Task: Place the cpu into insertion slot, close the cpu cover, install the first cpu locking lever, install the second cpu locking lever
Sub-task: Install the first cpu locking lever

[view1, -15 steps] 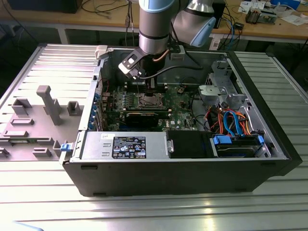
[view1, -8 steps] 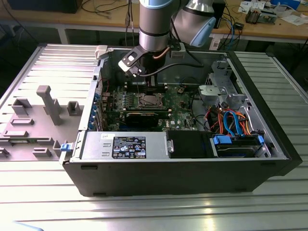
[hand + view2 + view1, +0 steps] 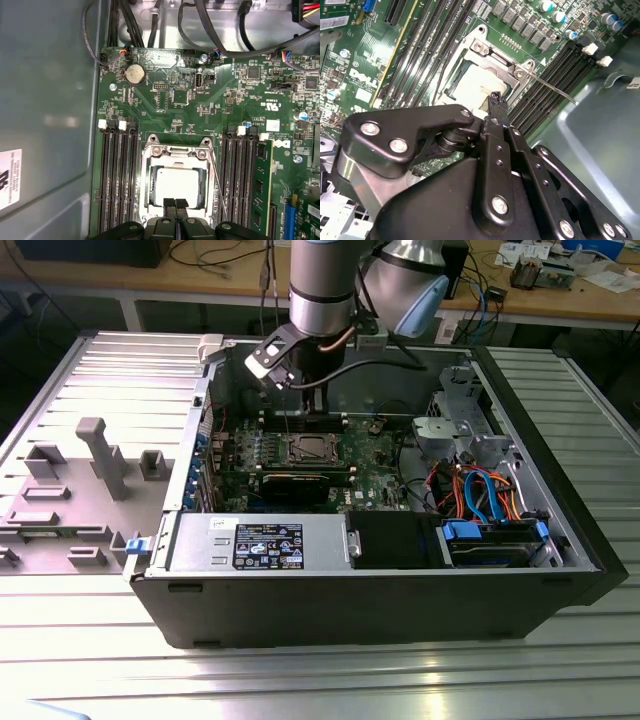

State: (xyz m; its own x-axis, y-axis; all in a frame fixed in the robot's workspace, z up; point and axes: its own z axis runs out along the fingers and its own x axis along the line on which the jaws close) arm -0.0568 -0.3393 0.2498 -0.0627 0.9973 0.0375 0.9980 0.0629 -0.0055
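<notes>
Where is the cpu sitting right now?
In the first wrist view the cpu lies in the insertion slot, framed by the cpu cover, between two banks of memory slots, with the gripper at its edge.

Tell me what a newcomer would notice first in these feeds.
An open computer case sits on a ribbed metal table, a robot arm reaching down into it. In the first wrist view, a silver chip lies on the green board, framed by a metal cover, with the shut black claw at its edge.
</notes>
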